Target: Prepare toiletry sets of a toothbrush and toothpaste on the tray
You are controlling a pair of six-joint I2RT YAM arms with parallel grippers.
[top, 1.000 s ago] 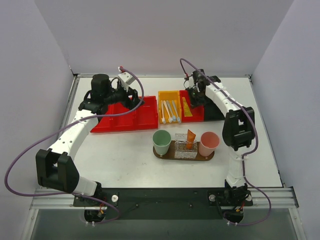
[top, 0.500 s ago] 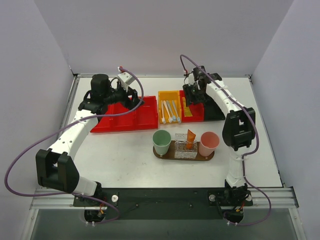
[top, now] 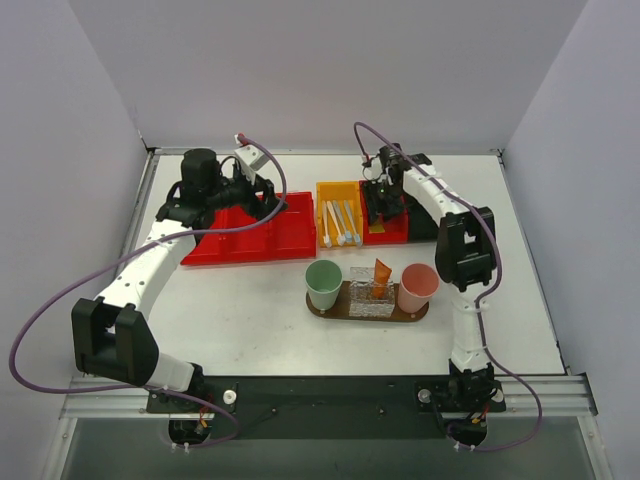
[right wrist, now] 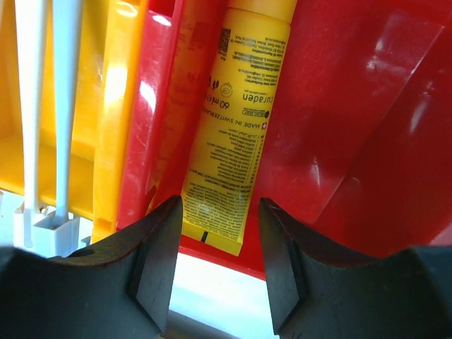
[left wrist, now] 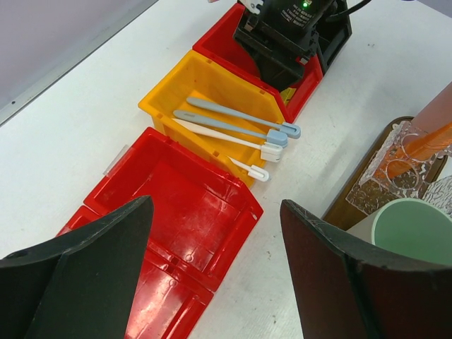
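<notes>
A yellow toothpaste tube [right wrist: 236, 120] lies flat in a small red bin [right wrist: 339, 141], right under my right gripper [right wrist: 220, 212], which is open with a finger on each side of the tube's near end. From above, that gripper [top: 383, 203] hangs over the bin. White toothbrushes [left wrist: 233, 123] lie in the yellow bin [top: 333, 193]. The brown tray [top: 330, 311] carries a green cup [top: 323, 284], a clear glass [top: 372, 292] with an orange toothpaste tube [top: 382, 270] in it, and a pink cup [top: 417, 287]. My left gripper [left wrist: 215, 208] is open over the big red bins [top: 250, 235], with nothing in it.
A black bin [top: 420, 222] sits just right of the small red bin. The bins form a row across the back of the table. White walls close in the left, the right and the back.
My right gripper has moved left and down over the small red bin, and its jaws have gone from shut to open. The left arm has stayed still.
</notes>
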